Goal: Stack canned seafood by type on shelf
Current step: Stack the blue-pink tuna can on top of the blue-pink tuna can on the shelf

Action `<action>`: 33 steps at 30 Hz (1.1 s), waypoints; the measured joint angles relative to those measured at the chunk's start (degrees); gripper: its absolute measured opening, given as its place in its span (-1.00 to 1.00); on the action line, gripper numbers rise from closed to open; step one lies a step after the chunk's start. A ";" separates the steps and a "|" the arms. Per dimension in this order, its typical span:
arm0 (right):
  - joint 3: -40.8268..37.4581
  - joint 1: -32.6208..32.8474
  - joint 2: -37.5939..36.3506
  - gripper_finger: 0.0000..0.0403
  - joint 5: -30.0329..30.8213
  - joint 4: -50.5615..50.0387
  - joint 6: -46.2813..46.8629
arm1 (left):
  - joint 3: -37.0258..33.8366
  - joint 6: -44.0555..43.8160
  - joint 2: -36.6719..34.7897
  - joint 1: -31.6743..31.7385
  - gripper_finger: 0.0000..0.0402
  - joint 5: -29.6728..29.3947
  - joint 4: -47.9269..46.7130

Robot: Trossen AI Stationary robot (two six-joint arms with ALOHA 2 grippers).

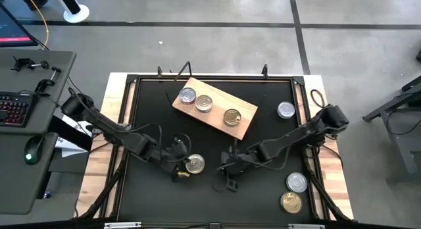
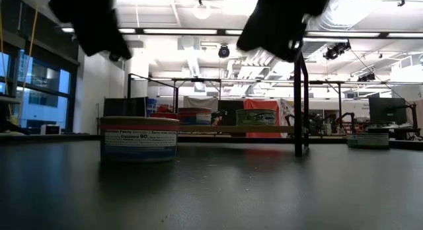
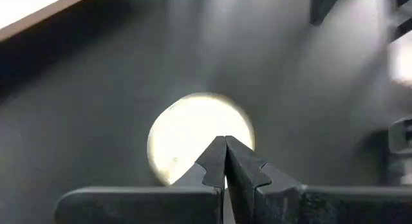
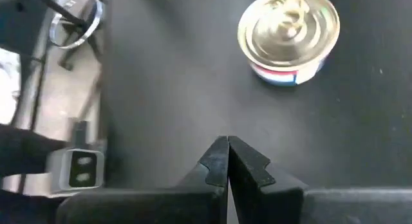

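Currently three round flat tins (image 1: 209,104) sit on the pale wooden shelf (image 1: 247,121), both pincers clenched, empty.

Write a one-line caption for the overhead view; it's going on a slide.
Three tins sit on the wooden shelf; four more wait on the black table, both grippers shut.

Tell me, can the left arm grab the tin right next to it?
Probably yes. The left pincer hangs shut just above the tin with nothing between them, but it must open first.
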 joint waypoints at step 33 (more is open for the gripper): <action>0.11 -7.46 16.10 -1.00 0.67 19.14 11.34 | -17.75 -0.46 0.14 -2.13 -1.00 -3.94 18.03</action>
